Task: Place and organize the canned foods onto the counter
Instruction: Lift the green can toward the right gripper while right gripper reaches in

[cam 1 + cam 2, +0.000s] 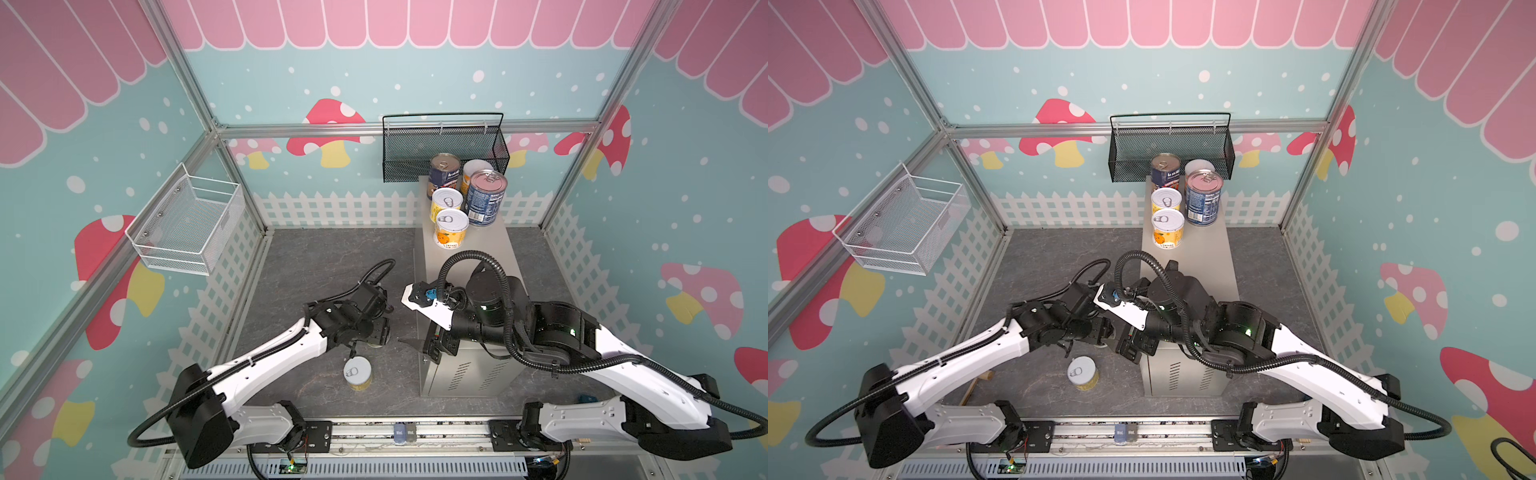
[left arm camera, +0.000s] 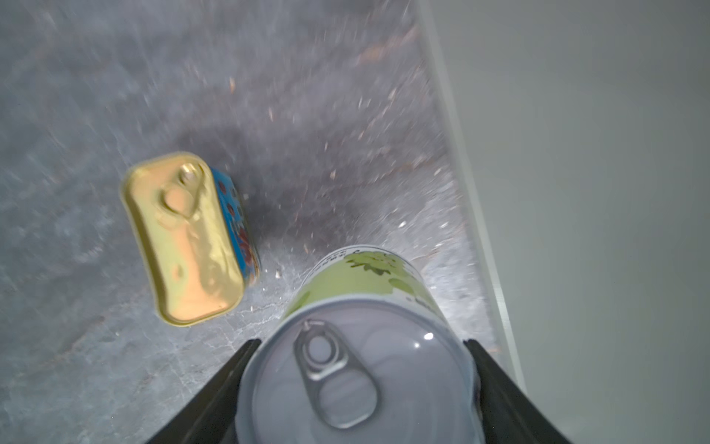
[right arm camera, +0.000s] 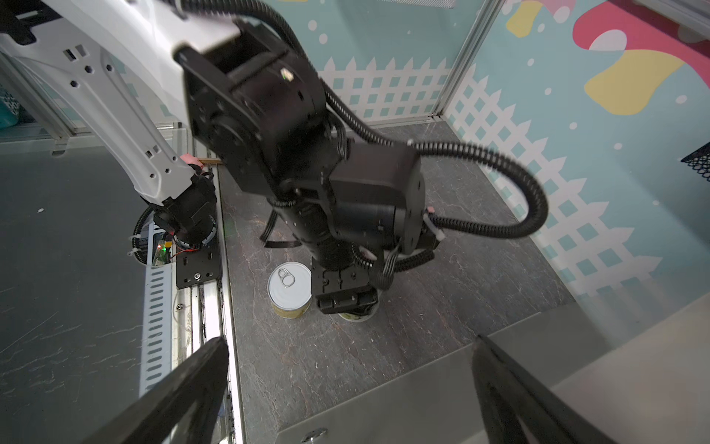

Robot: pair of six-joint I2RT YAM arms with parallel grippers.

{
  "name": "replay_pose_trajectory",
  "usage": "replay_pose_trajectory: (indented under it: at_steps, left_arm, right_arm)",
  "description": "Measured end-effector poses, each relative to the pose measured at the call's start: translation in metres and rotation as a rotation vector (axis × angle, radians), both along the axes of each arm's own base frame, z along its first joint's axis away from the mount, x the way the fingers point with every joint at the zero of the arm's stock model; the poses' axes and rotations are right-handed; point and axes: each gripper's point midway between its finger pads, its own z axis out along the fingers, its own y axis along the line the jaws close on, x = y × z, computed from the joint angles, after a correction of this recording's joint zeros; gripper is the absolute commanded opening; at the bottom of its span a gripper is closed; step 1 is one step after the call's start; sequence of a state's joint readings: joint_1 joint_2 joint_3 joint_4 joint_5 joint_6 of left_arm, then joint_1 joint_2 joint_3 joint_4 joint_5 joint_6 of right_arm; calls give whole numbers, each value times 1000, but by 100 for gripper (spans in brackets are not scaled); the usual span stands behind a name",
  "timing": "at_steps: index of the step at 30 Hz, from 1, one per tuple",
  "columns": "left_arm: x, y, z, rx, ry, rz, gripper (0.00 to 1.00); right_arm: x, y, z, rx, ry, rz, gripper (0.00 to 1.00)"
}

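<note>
My left gripper [image 2: 361, 342] is shut on a short yellow-green-labelled can [image 2: 357, 376] with a white pull-tab lid, one black finger on each side. In both top views that gripper [image 1: 376, 334] is low over the dark floor, left of the counter [image 1: 482, 249]. A flat gold tin [image 2: 188, 238] lies on the floor beside the held can. Another yellow can [image 1: 357, 373] stands alone near the front. At the counter's far end stand two tall blue cans [image 1: 486, 197] and three yellow cans [image 1: 451, 228]. My right gripper [image 3: 349, 344] hangs open and empty above the counter's near end.
A black mesh basket [image 1: 444, 149] hangs on the back wall behind the cans. A white wire basket [image 1: 187, 220] is fixed to the left wall. A wooden mallet [image 1: 976, 384] lies partly under the left arm. The right arm's elbow rises over the counter's middle.
</note>
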State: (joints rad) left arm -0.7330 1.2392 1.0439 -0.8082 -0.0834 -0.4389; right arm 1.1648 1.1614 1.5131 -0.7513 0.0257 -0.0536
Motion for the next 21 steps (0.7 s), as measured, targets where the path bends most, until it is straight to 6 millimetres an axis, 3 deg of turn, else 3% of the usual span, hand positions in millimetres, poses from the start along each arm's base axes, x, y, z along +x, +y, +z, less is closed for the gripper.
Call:
replay_pose_trajectory:
  at_steps: [7,11,21]
  left_arm:
    - [-6,35,82,-188,-129,-11,32]
    - [-19,35,118,-310,-166,-78,31]
    - [-45,23,171,-471,-206,-230,30]
  right_arm:
    - [-4,3,4,25,-53,54,99]
    - [-3,10,5,25,-78,71,99]
    - [5,43,-19,-32,-73,121,99]
